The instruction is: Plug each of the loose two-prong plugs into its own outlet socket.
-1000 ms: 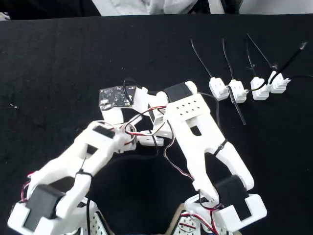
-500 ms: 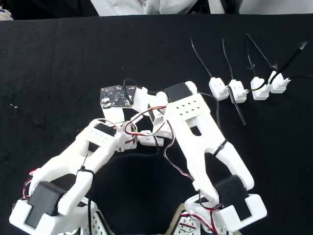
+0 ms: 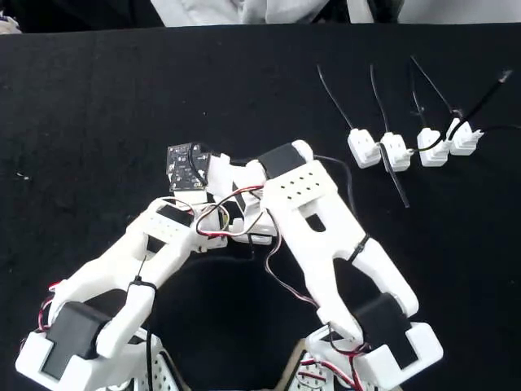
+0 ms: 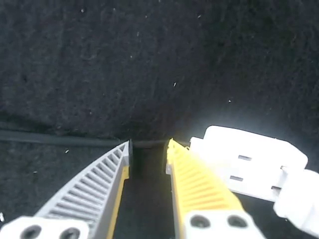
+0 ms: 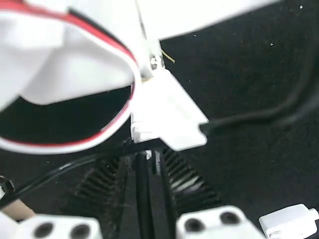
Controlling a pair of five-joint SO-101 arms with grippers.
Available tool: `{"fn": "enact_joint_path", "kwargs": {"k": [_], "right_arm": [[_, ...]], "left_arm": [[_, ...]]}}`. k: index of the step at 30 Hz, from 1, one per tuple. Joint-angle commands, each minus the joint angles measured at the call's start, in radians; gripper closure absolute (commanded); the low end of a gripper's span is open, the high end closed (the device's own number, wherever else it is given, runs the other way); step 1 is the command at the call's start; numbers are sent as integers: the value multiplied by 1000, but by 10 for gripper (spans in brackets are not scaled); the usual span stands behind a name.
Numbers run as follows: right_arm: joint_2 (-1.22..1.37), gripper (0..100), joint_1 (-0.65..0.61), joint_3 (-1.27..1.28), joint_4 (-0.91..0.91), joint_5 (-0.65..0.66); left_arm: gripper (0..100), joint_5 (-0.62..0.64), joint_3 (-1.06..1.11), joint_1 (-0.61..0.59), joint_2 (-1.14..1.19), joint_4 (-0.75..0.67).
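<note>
My left claw is spread slightly, a white two-slot block just beside it; my right claw is pressed almost together, a corded white block at its tips; outlet sockets sit upper right in the high view.

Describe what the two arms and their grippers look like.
The left arm and right arm are white plastic shells with black motor blocks at the joints and looping red, white and black wires. The right arm's flat plate has rows of small round holes. The left gripper has one grey and one yellow ribbed finger; the right gripper's ribbed fingers are black.
</note>
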Motion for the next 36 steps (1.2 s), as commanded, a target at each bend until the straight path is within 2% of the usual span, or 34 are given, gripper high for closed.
{"fn": "enact_joint_path", "kwargs": {"k": [1, 6, 16, 28, 36], "right_arm": [[-8, 988, 31, 1, -40, 9], [13, 988, 77, 18, -61, 34], [58, 988, 28, 33, -69, 32], [64, 988, 31, 159, -186, 32], [56, 988, 35, 157, -173, 32]], "left_arm": [[873, 6, -21, -5, 15, 6], [873, 5, -21, -5, 15, 6], [873, 5, -21, -5, 15, 6], [873, 5, -22, -5, 15, 6], [873, 5, -22, -5, 15, 8]]}}
